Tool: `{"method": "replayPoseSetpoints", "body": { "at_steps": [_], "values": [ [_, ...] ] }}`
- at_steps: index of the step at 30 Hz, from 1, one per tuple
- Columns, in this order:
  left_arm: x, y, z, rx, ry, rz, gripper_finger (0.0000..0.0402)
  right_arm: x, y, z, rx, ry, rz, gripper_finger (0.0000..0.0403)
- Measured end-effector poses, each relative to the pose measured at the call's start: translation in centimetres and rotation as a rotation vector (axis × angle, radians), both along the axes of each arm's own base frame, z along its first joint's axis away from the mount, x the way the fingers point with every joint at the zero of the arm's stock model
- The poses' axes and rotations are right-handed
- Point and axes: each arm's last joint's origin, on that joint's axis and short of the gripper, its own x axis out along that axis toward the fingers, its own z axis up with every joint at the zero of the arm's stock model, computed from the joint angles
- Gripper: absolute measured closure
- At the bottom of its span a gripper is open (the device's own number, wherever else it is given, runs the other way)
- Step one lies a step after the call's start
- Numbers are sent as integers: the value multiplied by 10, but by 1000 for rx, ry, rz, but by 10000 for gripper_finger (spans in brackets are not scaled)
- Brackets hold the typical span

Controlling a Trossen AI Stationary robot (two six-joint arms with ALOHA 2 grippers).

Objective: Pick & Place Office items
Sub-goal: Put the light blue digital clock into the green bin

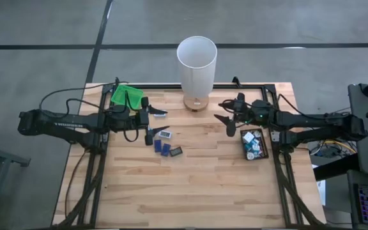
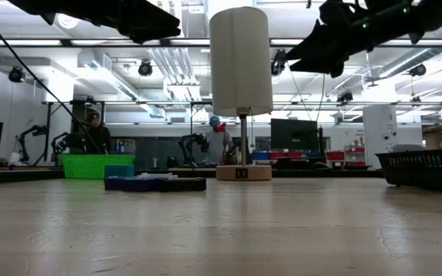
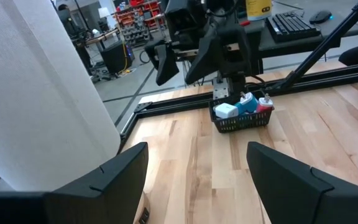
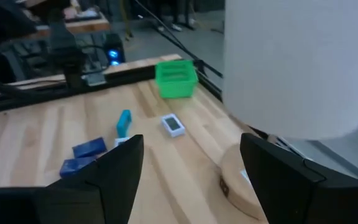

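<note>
Dark blue and teal office items lie left of centre on the wooden tabletop; both jaws are held open, empty. A descent onto one piece is judged next.

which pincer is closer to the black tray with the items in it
Right. The right pincer hovers just beside the black tray, off its lamp-side corner. The left pincer hangs across the table, over the loose blue items near the green tray.
</note>
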Motion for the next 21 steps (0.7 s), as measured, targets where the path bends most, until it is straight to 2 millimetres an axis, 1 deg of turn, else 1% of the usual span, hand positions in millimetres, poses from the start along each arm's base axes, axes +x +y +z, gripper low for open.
{"method": "replayPoseSetpoints", "body": {
  "at_steps": [8, 13, 16, 21],
  "values": [
    [0, 0, 0, 0, 3, -1, 120, -4, -1, -14, -99, -37, 61, 140],
    [0, 0, 0, 0, 3, -1, 120, -5, -6, -13, -101, -47, 50, 140],
    [0, 0, 0, 0, 3, -1, 120, -6, -13, -9, -119, -77, 60, 140],
    [0, 0, 0, 0, 3, -1, 120, -17, -24, -3, -111, -106, 71, 140]
  ]
}}
